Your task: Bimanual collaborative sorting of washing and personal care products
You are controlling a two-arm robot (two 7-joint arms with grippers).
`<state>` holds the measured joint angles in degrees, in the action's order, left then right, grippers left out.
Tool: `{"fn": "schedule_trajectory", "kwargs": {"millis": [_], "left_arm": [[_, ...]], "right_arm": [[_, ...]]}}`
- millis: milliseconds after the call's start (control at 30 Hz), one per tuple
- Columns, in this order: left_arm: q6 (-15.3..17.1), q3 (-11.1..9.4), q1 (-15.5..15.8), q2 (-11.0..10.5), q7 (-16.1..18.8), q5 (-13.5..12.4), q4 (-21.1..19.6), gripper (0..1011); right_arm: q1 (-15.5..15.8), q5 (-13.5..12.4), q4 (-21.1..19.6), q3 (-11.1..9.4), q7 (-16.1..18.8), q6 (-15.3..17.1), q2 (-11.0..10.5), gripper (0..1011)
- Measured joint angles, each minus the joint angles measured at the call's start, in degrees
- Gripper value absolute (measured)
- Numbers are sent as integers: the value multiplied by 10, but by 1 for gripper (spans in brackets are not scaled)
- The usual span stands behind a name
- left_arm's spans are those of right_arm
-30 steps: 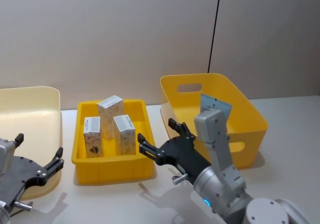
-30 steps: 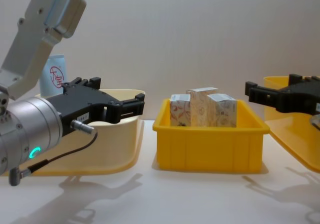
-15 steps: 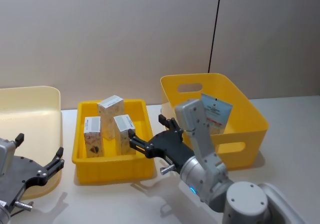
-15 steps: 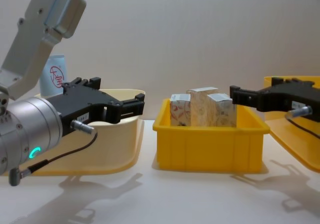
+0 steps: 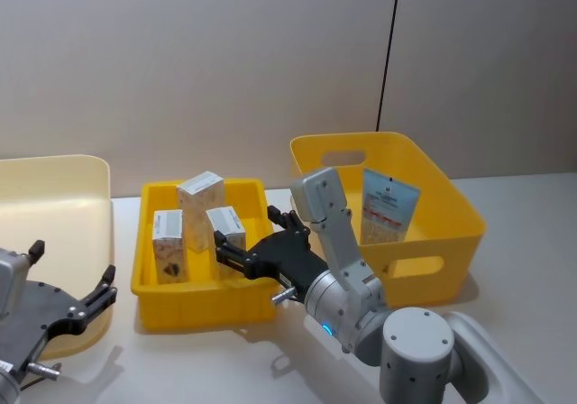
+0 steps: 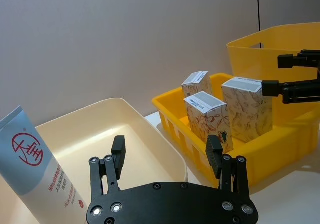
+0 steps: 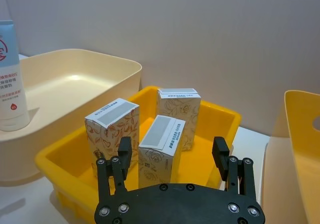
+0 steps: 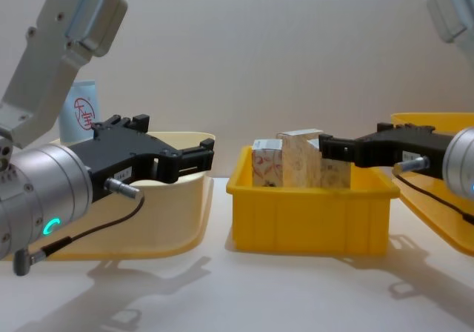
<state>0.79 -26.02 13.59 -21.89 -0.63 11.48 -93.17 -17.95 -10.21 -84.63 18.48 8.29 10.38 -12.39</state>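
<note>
Right gripper [image 5: 245, 233], fingers apart, had slid left to the centre cartons [image 5: 199, 197]; grasp seemed next; left gripper [image 5: 70, 263] idled lower left, likewise spread.

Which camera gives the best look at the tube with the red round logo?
Left wrist view: the tube shows large and close, logo and print plain. The right wrist view catches it at the picture's edge, partly cut off; in the chest view its top peeks out behind the left arm.
</note>
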Motion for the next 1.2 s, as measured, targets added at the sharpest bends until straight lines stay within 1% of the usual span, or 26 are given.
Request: {"fn": "schedule_trajectory", "kwargs": {"millis": [267, 833, 1200], "left_arm": [[0, 0, 0, 0, 0, 0, 0, 1003], [0, 0, 0, 0, 0, 0, 0, 1003], [0, 0, 0, 0, 0, 0, 0, 1003]], "right_arm": [[-16, 8, 21, 5, -3, 12, 15, 1001], [-43, 31, 55, 16, -11, 30, 35, 1001], [-60, 49, 75, 20, -28, 50, 51, 1001]]}}
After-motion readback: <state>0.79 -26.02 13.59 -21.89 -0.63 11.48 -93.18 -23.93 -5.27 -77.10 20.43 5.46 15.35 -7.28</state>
